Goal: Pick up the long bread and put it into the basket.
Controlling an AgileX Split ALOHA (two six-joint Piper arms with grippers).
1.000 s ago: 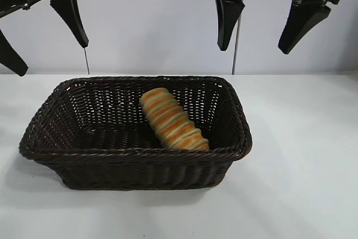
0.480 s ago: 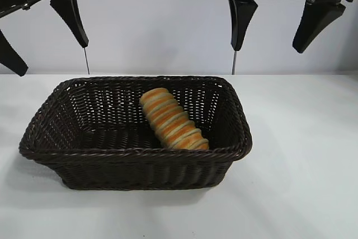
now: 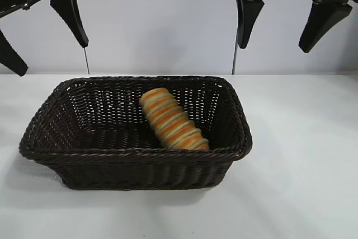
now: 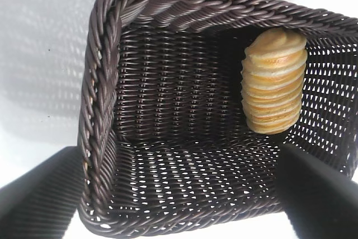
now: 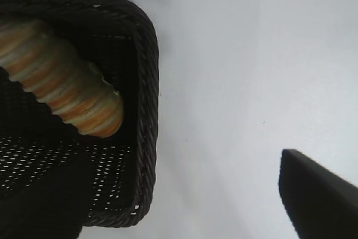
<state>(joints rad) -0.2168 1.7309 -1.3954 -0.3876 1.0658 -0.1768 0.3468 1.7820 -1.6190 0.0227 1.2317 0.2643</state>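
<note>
Long bread (image 3: pixel 173 119) already lies inside the basket (image 3: pixel 134 154), toward its right end; the job looks done. Its long axis runs diagonally, from the basket's back middle to its front right corner. Left tool (image 3: pixel 43 29) and right tool (image 3: pixel 285 22) hang above the basket, both spread wide, holding nothing.
</note>
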